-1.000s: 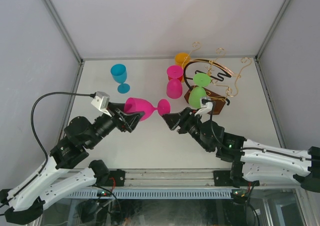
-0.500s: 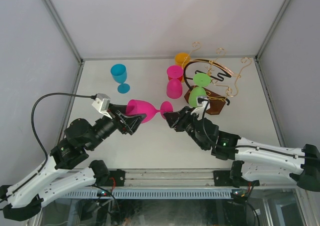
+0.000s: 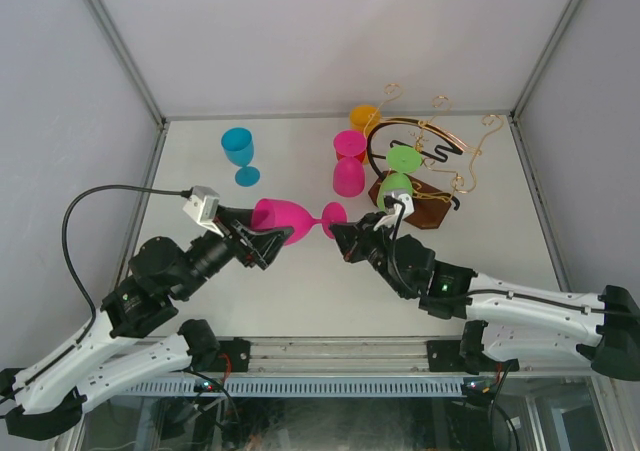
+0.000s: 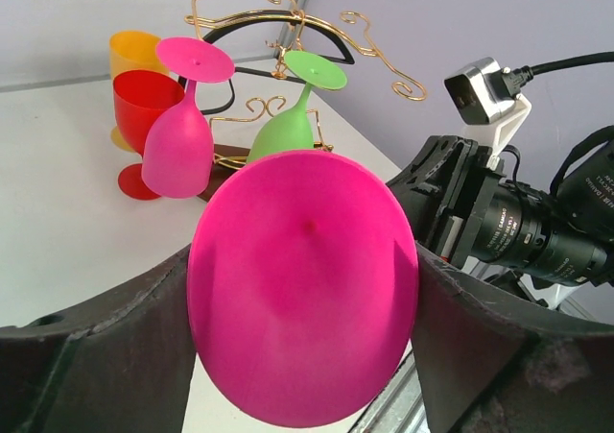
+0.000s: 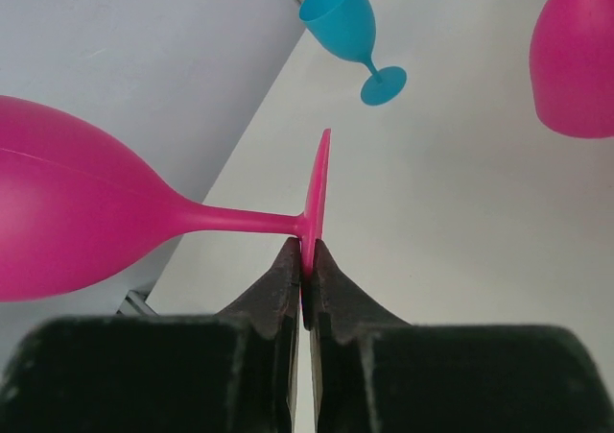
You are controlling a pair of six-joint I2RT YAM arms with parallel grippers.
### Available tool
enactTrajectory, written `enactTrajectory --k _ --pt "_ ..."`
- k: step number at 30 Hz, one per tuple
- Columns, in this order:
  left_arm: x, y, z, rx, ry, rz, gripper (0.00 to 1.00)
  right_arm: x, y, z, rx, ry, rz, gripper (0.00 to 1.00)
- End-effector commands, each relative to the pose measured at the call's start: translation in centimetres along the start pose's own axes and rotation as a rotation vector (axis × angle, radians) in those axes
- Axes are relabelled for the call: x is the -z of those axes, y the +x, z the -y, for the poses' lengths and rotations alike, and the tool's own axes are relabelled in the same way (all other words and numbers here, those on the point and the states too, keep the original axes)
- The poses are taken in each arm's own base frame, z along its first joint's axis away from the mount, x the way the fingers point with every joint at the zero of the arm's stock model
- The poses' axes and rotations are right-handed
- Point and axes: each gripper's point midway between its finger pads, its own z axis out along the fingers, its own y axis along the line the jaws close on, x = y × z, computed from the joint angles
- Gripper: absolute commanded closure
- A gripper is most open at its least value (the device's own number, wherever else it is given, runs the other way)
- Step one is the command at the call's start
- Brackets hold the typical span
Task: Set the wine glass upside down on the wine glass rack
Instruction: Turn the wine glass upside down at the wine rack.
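Right hand (image 5: 302, 260) pinching wine glass (image 3: 285, 217) foot edge, left hand (image 3: 263, 237) clasping bowl, wine glass rack (image 3: 428, 208) near

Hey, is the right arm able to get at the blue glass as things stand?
Probably not. The right gripper is shut on the foot of the pink wine glass, whose bowl the left gripper grips, and that glass lies across the way to the blue glass.

wine glass (image 5: 77, 212) bowl cropped, rack base (image 3: 432, 211) part-hidden

Gripped between left claw (image 4: 303, 356) fingers (image 4: 115, 347): magenta wine glass (image 4: 303, 279). Hung inverted on wine glass rack (image 4: 288, 15) behind: pink glass (image 4: 178, 150), green glass (image 4: 284, 135).
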Motion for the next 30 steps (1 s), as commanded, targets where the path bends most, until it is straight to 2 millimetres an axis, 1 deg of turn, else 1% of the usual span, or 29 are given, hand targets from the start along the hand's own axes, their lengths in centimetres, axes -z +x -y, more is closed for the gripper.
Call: enactTrajectory --k 1,8,11,15,18,21,23,26,30 --pt "-0.3 -0.1 0.3 0.016 0.015 0.025 0.16 0.2 -2.1 -0.6 0.066 -0.029 0.057 1.0" --pt "0.0 -0.6 0.4 0.014 0.02 0.038 0.03 0.7 -2.5 1.0 0.178 0.018 0.059 1.0" --pt "0.1 -1.0 0.6 0.003 0.027 0.041 0.0 1.1 -2.4 1.7 0.248 0.034 0.046 1.0" --pt "0.6 -1.6 0.9 -0.021 0.034 0.026 0.0 1.6 -2.5 2.9 0.359 0.066 0.039 1.0" --pt "1.0 -1.7 0.7 -0.043 0.025 0.018 0.0 2.2 -2.9 3.4 0.467 0.062 0.027 1.0" --pt "1.3 -1.2 0.1 -0.081 0.006 -0.013 0.0 3.7 -2.7 2.9 0.621 -0.011 -0.001 1.0" --pt "1.3 -0.6 0.0 -0.104 0.004 -0.044 0.0 4.5 -2.8 3.2 0.742 -0.003 -0.007 1.0" --pt "0.9 0.6 0.1 -0.131 0.022 -0.091 0.0 5.2 -3.3 3.4 0.845 0.012 -0.044 1.0" --pt "0.2 1.8 0.7 -0.161 0.07 -0.136 0.02 6.1 -2.8 2.0 0.974 -0.069 -0.109 1.0"
